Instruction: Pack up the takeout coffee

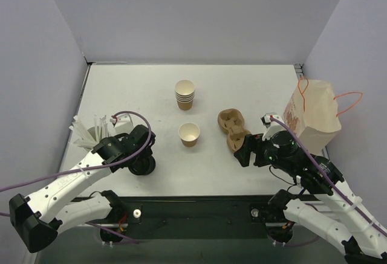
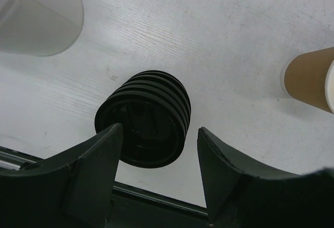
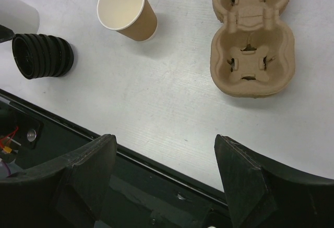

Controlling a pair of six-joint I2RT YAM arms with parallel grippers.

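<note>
The takeout coffee cup [image 1: 189, 134] is a single tan paper cup, white inside. It stands upright with no lid on it, mid-table, and shows in the left wrist view [image 2: 308, 79] and right wrist view [image 3: 128, 10]. A stack of black lids [image 2: 143, 118] stands upright near the front edge [image 1: 145, 166] [image 3: 43, 56]. My left gripper [image 2: 159, 129] is open and straddles the top of that stack. Its left finger [image 2: 99, 155] is at the stack's rim, and a gap shows at the right finger [image 2: 222, 160]. My right gripper [image 3: 164, 139] is open and holds nothing, hanging over the table's front edge.
A stack of nested tan cups [image 1: 185, 94] stands behind the single cup. The pulp carrier [image 1: 233, 130] [image 3: 253, 35] lies right of centre. At the far right stands a paper bag [image 1: 314, 114] with orange handles. A translucent cup of white sticks [image 1: 91, 134] [image 2: 39, 14] is on the left.
</note>
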